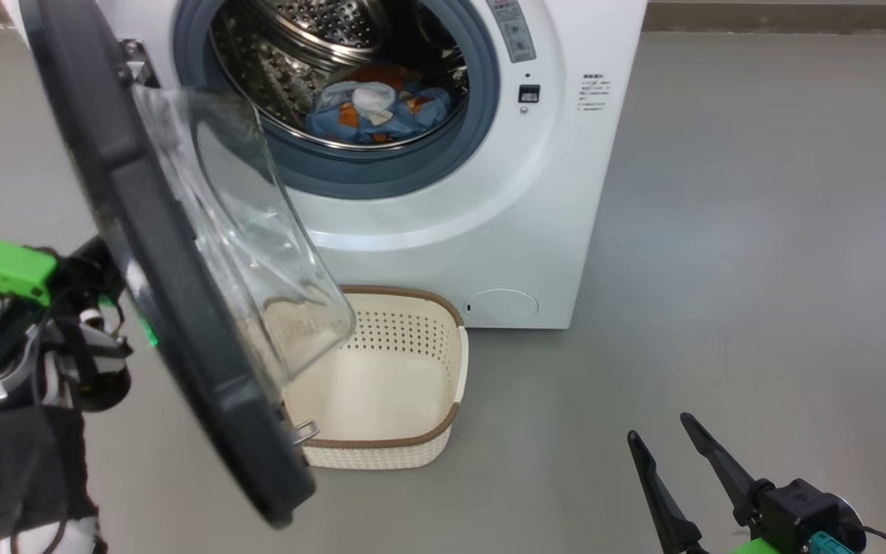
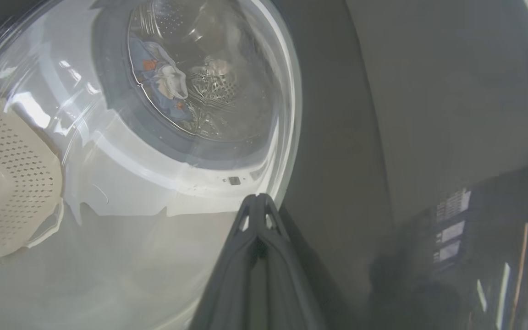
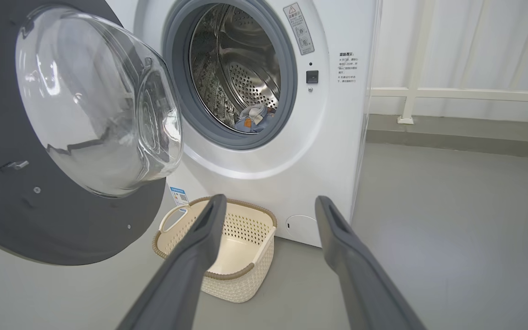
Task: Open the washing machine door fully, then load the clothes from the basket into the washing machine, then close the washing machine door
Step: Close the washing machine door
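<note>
Just ahead of left gripper (image 2: pixel 257 198), door (image 2: pixel 337 137)

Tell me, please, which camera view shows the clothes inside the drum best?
The head view: the clothes lie large and unobstructed in the drum, blue with orange and cream. The right wrist view shows them small and distant; the left wrist view, warped through the washing machine door.

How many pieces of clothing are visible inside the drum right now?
2: blue patterned fabric heaped at the bottom front of the drum, and a cream-white cloth lying on top of it. Others may be buried underneath; the basket looks empty.
</note>
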`<state>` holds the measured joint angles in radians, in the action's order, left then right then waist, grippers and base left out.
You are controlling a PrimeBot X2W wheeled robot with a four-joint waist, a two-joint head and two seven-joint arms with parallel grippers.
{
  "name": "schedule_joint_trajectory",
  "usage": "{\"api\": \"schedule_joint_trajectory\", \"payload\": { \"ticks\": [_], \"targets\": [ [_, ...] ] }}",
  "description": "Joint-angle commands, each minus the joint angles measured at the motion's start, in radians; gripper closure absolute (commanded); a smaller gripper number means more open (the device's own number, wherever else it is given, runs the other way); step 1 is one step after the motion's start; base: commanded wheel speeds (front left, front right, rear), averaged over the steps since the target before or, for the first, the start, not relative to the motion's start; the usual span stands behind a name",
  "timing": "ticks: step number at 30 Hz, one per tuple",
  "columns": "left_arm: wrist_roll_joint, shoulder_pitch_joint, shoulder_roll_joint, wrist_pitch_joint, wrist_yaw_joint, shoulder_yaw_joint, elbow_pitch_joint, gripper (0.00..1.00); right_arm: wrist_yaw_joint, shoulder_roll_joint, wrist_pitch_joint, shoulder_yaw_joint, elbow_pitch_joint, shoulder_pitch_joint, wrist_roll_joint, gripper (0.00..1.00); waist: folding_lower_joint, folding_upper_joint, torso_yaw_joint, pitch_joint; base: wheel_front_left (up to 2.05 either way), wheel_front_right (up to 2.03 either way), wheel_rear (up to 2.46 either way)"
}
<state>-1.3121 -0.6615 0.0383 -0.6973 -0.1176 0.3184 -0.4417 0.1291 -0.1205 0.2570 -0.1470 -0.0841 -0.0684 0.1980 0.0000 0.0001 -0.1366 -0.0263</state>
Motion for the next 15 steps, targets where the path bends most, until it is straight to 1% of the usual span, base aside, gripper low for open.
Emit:
{"api": "schedule_joint_trajectory", "payload": {
  "ticks": [1,4,8,10,15],
  "targets": [
    [-0.036,-0.073,0.013,0.016,0.03,-0.023,0.004,1.0,0.002,-0.003,0.005,-0.025,0.019,0.041,0.018,0.0,0.0,-0.0001,0.019,-0.001,0.0,0.0,0.0],
    [-0.086,-0.105,0.012,0.073,0.056,-0.068,-0.063,1.0,0.002,0.0,0.005,-0.031,0.016,0.047,0.018,0.0,0.0,-0.0001,0.038,0.0,0.0,0.0,0.0],
    [-0.117,-0.136,0.012,0.138,0.098,-0.121,-0.145,1.0,0.002,0.003,0.005,-0.04,0.014,0.053,0.02,0.0,0.0,-0.0001,0.064,0.003,0.0,0.0,0.0],
    [-0.14,-0.153,0.012,0.165,0.12,-0.132,-0.182,1.0,0.002,0.003,0.005,-0.043,0.012,0.053,0.021,0.0,0.0,-0.0001,0.077,0.004,0.0,0.0,0.0],
    [-0.159,-0.19,0.012,0.231,0.168,-0.152,-0.262,1.0,0.002,0.002,0.005,-0.041,0.009,0.049,0.021,0.0,0.0,-0.0001,0.1,0.006,0.0,0.0,0.0]
  ]
}}
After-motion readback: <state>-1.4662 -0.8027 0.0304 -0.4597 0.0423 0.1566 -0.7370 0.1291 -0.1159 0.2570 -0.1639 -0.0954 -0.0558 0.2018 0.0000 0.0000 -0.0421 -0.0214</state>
